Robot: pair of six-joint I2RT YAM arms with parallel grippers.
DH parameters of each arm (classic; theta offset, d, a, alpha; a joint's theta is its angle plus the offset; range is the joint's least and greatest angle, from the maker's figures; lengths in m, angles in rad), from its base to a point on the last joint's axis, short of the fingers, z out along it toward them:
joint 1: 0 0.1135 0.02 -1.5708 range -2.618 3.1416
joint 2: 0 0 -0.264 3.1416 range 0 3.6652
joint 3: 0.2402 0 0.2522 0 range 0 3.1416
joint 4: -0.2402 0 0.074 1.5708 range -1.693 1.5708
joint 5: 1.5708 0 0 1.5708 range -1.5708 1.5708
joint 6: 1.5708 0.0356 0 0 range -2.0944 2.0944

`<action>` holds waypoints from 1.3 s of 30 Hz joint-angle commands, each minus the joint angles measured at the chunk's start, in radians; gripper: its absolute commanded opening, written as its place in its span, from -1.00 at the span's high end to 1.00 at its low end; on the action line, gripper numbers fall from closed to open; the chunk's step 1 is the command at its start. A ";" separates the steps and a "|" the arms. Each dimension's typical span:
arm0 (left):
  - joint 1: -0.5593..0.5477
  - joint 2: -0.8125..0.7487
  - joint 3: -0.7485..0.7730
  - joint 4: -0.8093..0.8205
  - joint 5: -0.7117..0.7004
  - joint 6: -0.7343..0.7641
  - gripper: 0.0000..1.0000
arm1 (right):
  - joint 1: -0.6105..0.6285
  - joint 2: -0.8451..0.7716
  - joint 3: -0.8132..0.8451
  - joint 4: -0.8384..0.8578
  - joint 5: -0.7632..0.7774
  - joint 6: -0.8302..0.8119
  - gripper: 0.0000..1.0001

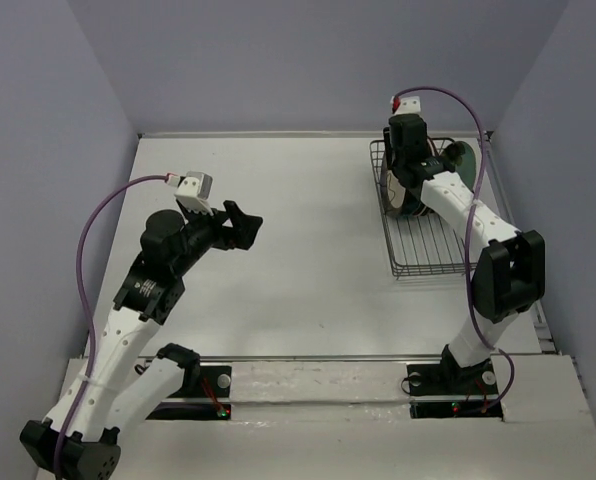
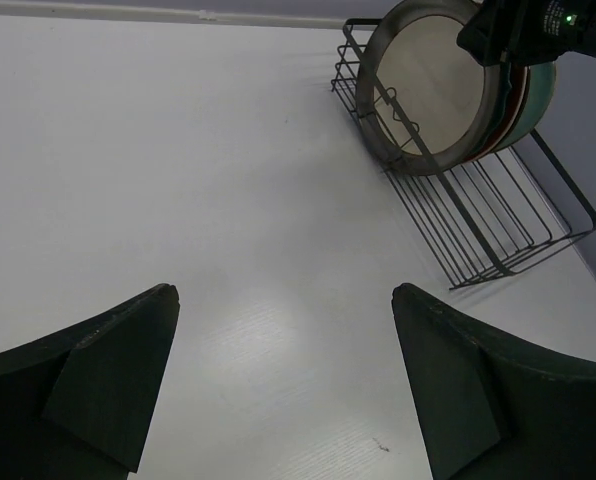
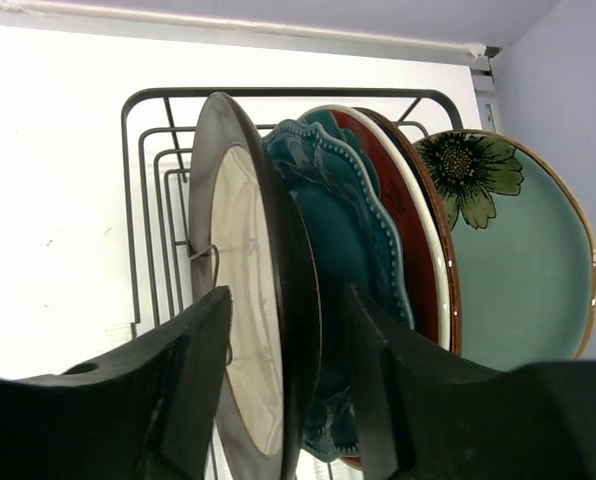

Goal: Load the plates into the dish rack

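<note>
The black wire dish rack (image 1: pixel 423 250) stands at the far right of the table with several plates upright in it. From left to right in the right wrist view they are a cream plate with a dark rim (image 3: pixel 243 300), a scalloped teal plate (image 3: pixel 338 210), a red plate (image 3: pixel 403 200) and a pale mint plate with a flower (image 3: pixel 518 270). My right gripper (image 3: pixel 288 300) is open and straddles the cream plate's top rim, with a gap on each side. My left gripper (image 2: pixel 283 295) hangs open and holds nothing above bare table left of centre.
The rack's near half (image 2: pixel 488 220) holds no plates, only bare wires. Grey walls close in the table on the left, back and right. My right arm (image 1: pixel 498 270) reaches over the rack's right side.
</note>
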 commanded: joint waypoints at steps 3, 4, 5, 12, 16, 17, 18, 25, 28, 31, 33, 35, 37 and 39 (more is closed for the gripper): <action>0.000 0.012 -0.008 0.032 -0.048 0.024 -0.98 | 0.009 -0.100 0.043 0.005 -0.034 0.040 -0.41; 0.000 0.014 -0.007 0.032 -0.049 0.024 -0.98 | 0.009 -0.117 0.054 -0.007 -0.051 0.046 -0.48; 0.000 0.015 -0.010 0.036 -0.052 0.025 -0.98 | 0.009 -0.160 0.061 -0.021 -0.071 0.052 -0.55; 0.003 -0.027 -0.024 0.061 -0.088 0.024 -0.98 | 0.009 -0.488 -0.071 -0.062 -0.509 0.247 -0.99; 0.004 -0.090 -0.047 0.102 -0.097 0.013 -0.98 | 0.009 -0.661 -0.228 -0.059 -0.698 0.337 -0.99; 0.004 -0.107 -0.056 0.110 -0.098 -0.005 -0.98 | 0.009 -0.751 -0.256 -0.059 -0.707 0.375 -0.99; 0.004 -0.135 -0.058 0.122 -0.097 -0.016 -0.98 | 0.009 -0.798 -0.294 -0.059 -0.709 0.388 -0.99; 0.004 -0.230 0.091 0.119 -0.106 -0.053 -0.98 | 0.009 -1.175 -0.313 -0.064 -0.726 0.410 -0.99; 0.004 -0.273 0.189 0.119 -0.120 -0.053 -0.98 | 0.009 -1.287 -0.316 -0.064 -0.645 0.408 -0.99; 0.004 -0.308 0.211 0.121 -0.141 -0.049 -0.98 | 0.009 -1.353 -0.339 -0.064 -0.561 0.408 -0.99; 0.004 -0.325 0.211 0.119 -0.151 -0.049 -0.98 | 0.009 -1.373 -0.362 -0.065 -0.522 0.403 -0.99; 0.004 -0.333 0.199 0.119 -0.157 -0.041 -0.98 | 0.009 -1.372 -0.376 -0.064 -0.516 0.405 -0.99; 0.003 -0.333 0.186 0.090 -0.161 -0.038 -0.98 | 0.009 -1.358 -0.385 -0.065 -0.522 0.411 -0.99; 0.004 -0.327 0.188 0.073 -0.158 -0.033 -0.98 | 0.009 -1.344 -0.383 -0.064 -0.536 0.422 -0.99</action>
